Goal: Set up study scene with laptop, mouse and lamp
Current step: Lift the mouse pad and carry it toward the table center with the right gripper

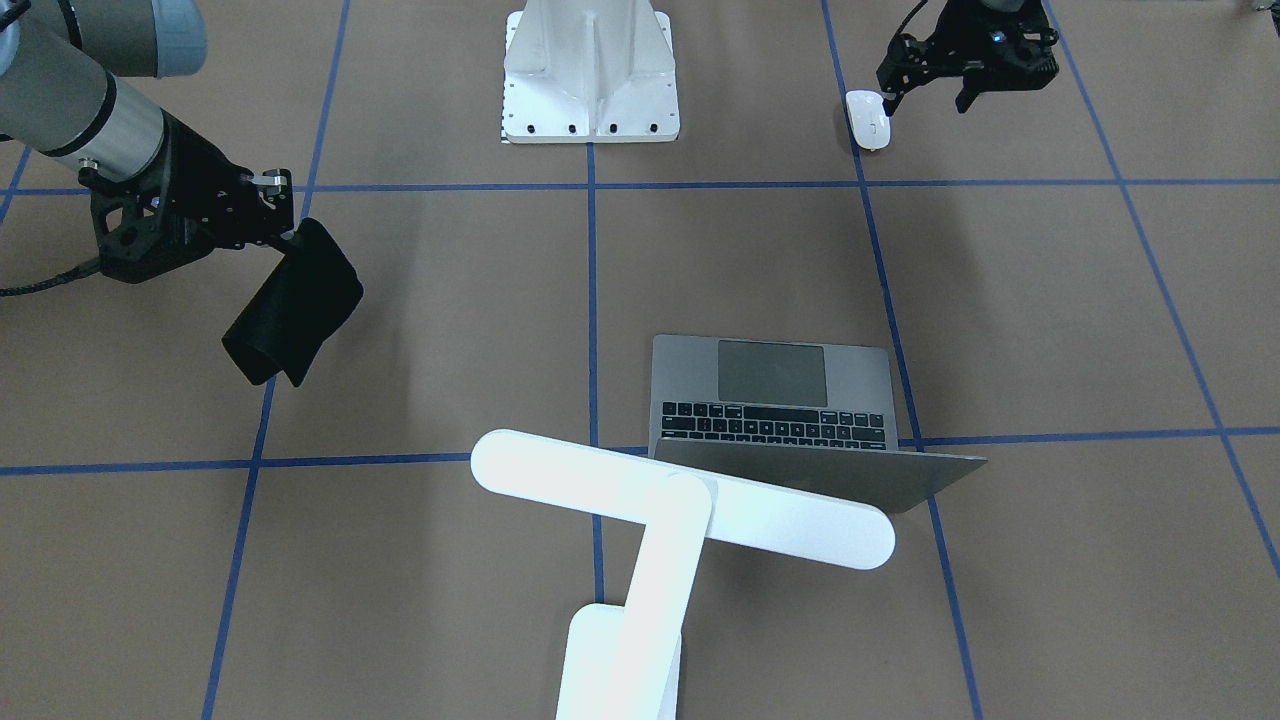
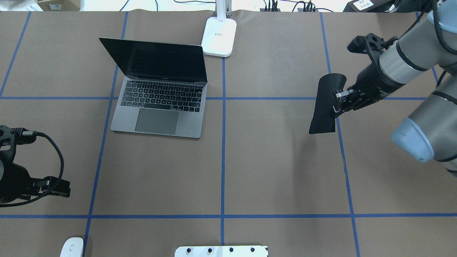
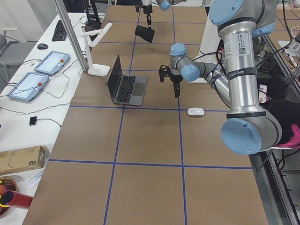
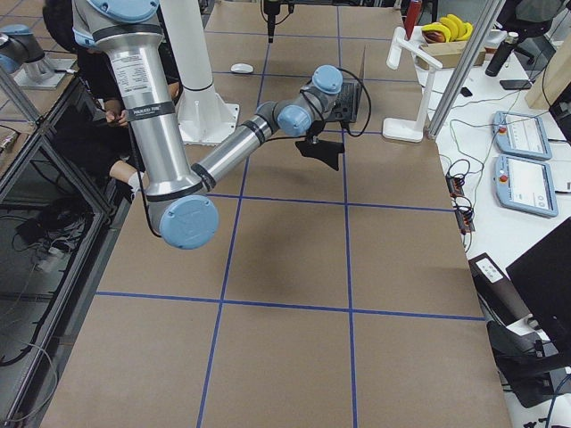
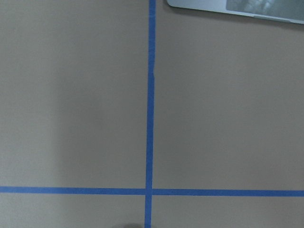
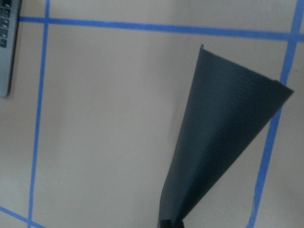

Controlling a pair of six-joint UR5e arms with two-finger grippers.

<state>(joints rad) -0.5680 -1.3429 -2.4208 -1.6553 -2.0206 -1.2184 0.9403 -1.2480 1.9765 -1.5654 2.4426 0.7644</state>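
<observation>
Black flexible rectangular pad [image 2: 323,107] hangs clamped in my right fingers [image 2: 336,105], clear of the brown desk [image 2: 271,167]; in the overhead view the open grey metal laptop [image 2: 159,107] lies at 9 o'clock. My left fingers [image 2: 62,188], spread and empty, hover with the small white oval mouse [image 2: 71,246] at 5 o'clock, long axis roughly 12-to-6; left arm nearer.

laptop [image 2: 189,121]: matt grey metal | mouse [image 1: 868,118]: glossy white | pad [image 2: 324,107]: matt black
</observation>
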